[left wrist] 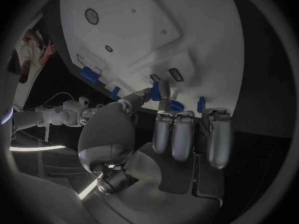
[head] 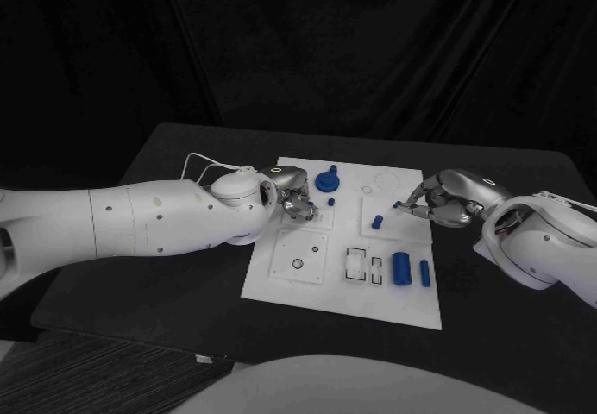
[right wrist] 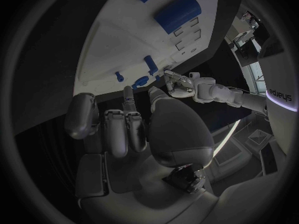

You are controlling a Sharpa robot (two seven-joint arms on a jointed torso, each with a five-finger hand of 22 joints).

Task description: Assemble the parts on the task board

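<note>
Assembly partly complete: task board (head: pixel 311 285) mid-table carries a seated blue knob (head: pixel 327 180) at 12 o'clock; two blue cylinders (head: pixel 402 267) lie loose at 4 o'clock; left robot hand (head: pixel 293 203) part closed, holding a small blue part; right robot hand (head: pixel 436 205) empty, near a small blue part (head: pixel 397 205)

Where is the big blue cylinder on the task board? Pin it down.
In the head view, the big blue cylinder lies on the task board near its right edge, beside a thinner blue rod and right of the rectangular slots.
</note>
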